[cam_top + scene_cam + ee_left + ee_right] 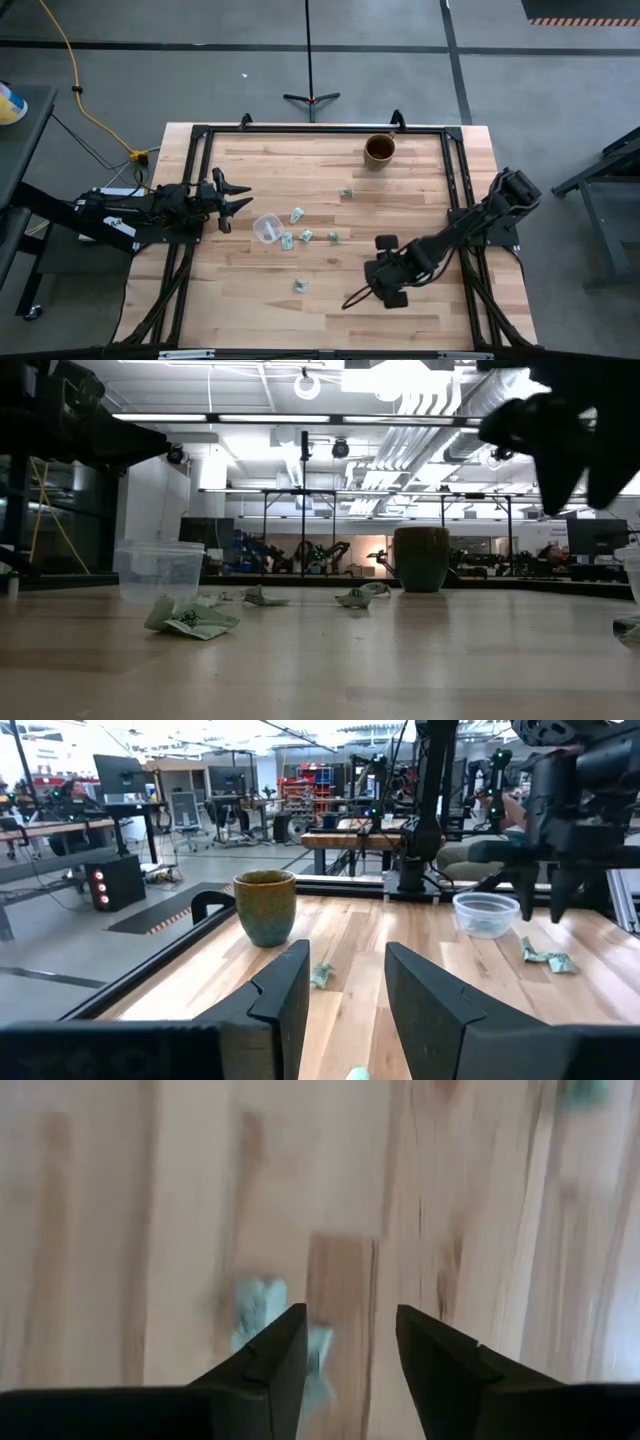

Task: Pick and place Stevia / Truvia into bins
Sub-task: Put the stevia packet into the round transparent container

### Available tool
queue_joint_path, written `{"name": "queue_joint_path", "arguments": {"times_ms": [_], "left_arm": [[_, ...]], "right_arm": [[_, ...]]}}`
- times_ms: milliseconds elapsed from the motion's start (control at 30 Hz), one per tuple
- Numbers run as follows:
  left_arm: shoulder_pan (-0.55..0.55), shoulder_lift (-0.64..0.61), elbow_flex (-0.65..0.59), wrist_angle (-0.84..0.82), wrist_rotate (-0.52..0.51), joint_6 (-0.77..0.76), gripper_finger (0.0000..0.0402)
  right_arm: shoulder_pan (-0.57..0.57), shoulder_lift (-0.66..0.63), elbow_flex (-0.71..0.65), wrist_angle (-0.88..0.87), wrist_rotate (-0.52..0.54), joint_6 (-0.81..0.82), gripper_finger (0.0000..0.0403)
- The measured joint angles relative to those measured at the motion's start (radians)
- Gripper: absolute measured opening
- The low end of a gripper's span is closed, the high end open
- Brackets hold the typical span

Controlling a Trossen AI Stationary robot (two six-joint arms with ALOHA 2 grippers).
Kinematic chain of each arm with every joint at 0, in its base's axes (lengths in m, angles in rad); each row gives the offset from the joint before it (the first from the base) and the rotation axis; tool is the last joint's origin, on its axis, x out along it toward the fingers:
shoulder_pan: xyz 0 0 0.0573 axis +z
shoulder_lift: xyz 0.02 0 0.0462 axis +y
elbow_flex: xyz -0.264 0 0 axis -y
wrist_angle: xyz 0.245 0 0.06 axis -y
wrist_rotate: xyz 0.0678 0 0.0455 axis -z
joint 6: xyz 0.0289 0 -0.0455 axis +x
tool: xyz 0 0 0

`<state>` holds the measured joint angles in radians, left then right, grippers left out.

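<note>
The wooden table takes up most of what I can see, with the two dark arms reaching in from its sides and the little things scattered across the middle. The right arm stretches furthest, its gripper out over the boards towards the near edge, and its own camera shows the two fingers spread apart with nothing between them, pointing down at a pale green sachet that lies just ahead of the tips. From above, that packet is hidden beneath the gripper. The left gripper waits at its own side of the table, jaws parted and empty, just beside the clear cup. A brown cup stands well apart near the far rail. I make out only this one clear bin for certain from above; a second clear cup shows in the left wrist view, but I cannot place it overhead. The remaining sachets lie loose on the wood in a small cluster just beside the clear cup, with one more further towards the brown cup and another towards the near edge; none looks to be in a bin yet. So I judge the job barely begun, the step in hand being the right arm's approach to that single sachet. Next it needs to drop straight down, straddle the flat paper, and pinch cleanly against the boards.
</note>
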<state>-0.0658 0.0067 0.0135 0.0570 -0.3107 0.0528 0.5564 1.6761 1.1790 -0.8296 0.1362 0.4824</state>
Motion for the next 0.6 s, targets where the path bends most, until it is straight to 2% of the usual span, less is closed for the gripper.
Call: {"name": "queue_joint_path", "arguments": {"times_ms": [400, 600], "left_arm": [[0.000, 0.000, 0.000, 0.000, 0.000, 0.003, 0.0166], [0.000, 0.000, 0.000, 0.000, 0.000, 0.003, 0.0166]], "right_arm": [[-0.007, 0.112, 0.000, -0.087, -0.130, 0.089, 0.0190], [-0.007, 0.119, -0.001, -0.123, -0.106, 0.086, 0.0201]]}}
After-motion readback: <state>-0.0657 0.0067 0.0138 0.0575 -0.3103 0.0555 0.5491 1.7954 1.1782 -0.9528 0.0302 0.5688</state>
